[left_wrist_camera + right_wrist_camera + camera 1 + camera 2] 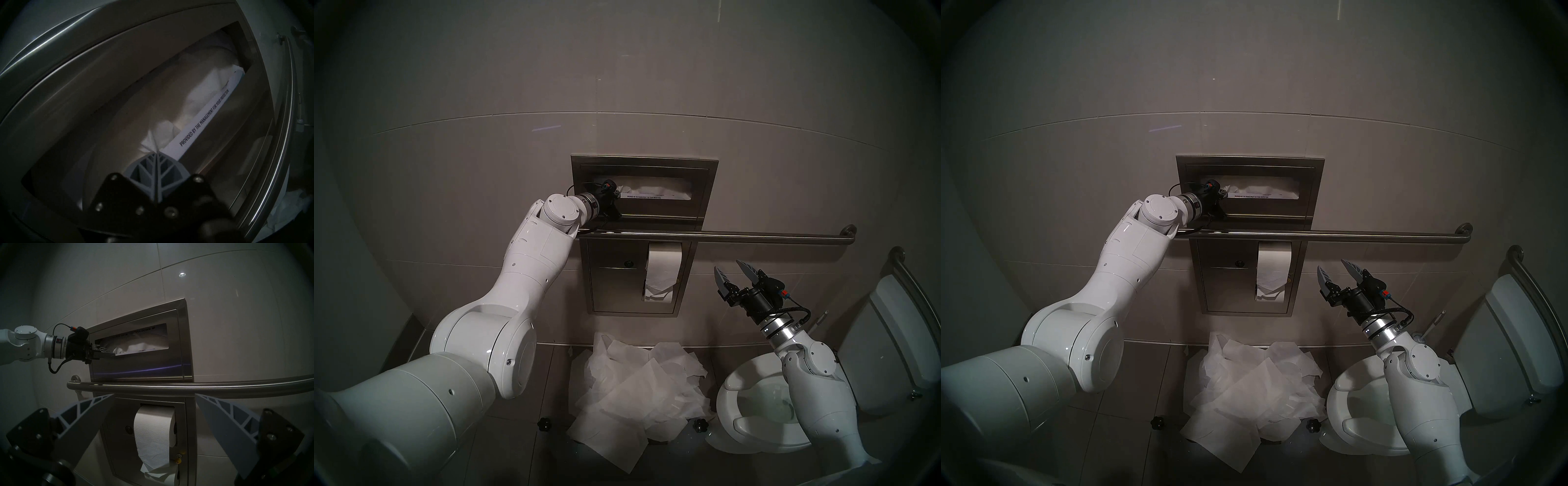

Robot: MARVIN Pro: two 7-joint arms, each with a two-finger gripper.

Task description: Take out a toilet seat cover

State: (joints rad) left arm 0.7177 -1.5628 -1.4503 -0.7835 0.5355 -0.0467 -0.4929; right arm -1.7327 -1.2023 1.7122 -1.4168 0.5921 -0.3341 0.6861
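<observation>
Cover [151, 141] edge prob. between L jaws

2 pincers [618, 194] [734, 271], 1 dispenser [644, 163], 1 toilet paper roll [664, 268], 1 toilet [751, 424]

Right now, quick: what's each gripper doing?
Left gripper: closed, pinching a corner of the toilet seat cover at the dispenser slot.
Right gripper: open, holding nothing.

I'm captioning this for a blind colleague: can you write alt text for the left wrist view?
The left gripper, fingers pressed together, pinches a corner of the white toilet seat cover inside the steel wall dispenser. Beside it a white card reads "Provided by the management for your protection".
</observation>
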